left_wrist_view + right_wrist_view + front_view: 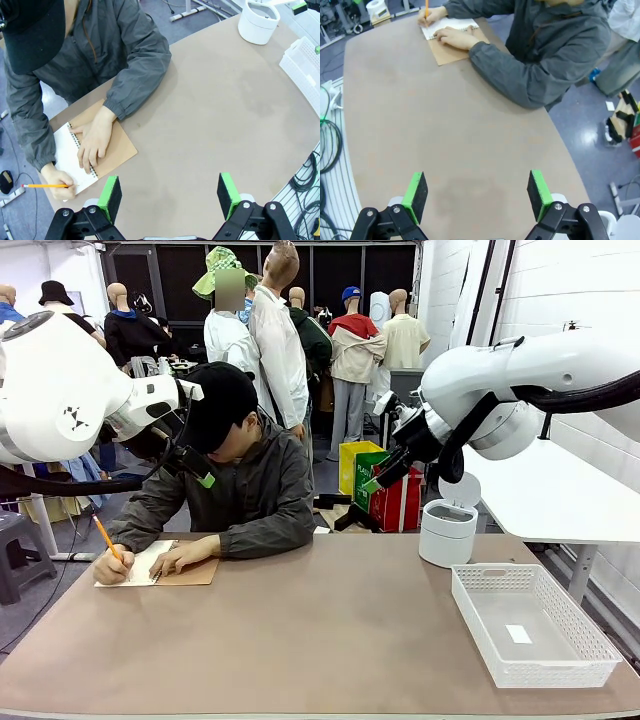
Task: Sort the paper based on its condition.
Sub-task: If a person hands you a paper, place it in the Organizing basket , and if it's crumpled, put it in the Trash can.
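Note:
A small white piece of paper is in the white basket. At the far left of the table a person bends over a spiral notebook (190,574) (124,147) (451,53) with a brown cover, writing on its white page (135,568) (65,150) with a yellow pencil (107,538) (47,186). The other hand rests flat on the notebook. My left gripper (197,468) (169,196) hangs high above the table's left side, open and empty. My right gripper (385,468) (477,196) is raised at the right, open and empty too.
A white round bin (447,532) (257,22) with its lid up stands at the far right of the brown table (330,640). A white mesh basket (590,652) (305,62) sits at the near right. A white side table (560,495) stands beyond.

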### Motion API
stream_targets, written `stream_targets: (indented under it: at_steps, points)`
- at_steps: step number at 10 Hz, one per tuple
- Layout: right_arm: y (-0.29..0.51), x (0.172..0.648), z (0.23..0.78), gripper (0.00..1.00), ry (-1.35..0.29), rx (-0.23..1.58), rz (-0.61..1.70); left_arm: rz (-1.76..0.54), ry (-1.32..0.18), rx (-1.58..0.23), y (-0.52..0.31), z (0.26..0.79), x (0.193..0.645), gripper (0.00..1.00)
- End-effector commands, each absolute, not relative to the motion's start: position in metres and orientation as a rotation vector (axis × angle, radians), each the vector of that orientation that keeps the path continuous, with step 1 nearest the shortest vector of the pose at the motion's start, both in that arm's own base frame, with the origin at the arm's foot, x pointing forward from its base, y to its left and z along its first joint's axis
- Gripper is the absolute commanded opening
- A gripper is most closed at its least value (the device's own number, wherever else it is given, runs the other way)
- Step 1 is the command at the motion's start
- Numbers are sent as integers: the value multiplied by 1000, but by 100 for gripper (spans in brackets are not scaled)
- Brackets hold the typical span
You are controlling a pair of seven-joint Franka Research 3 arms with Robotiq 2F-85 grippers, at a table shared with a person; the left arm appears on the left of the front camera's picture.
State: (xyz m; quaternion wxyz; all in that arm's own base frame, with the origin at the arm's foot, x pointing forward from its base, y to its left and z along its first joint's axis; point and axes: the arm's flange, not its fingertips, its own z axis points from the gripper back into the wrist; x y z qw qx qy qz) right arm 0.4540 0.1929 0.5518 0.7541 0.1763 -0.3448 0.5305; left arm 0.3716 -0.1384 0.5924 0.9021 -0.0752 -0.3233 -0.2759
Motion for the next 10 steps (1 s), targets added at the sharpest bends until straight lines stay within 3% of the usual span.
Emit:
stream_targets:
  at_steps: [1,10]
  points:
    - [183,450,545,100,-770,430,1179,-569,-671,-158,-137,594,372,100]
    - [192,453,552,100,-750,392,1163,-569,-671,-158,-137,594,372,100]
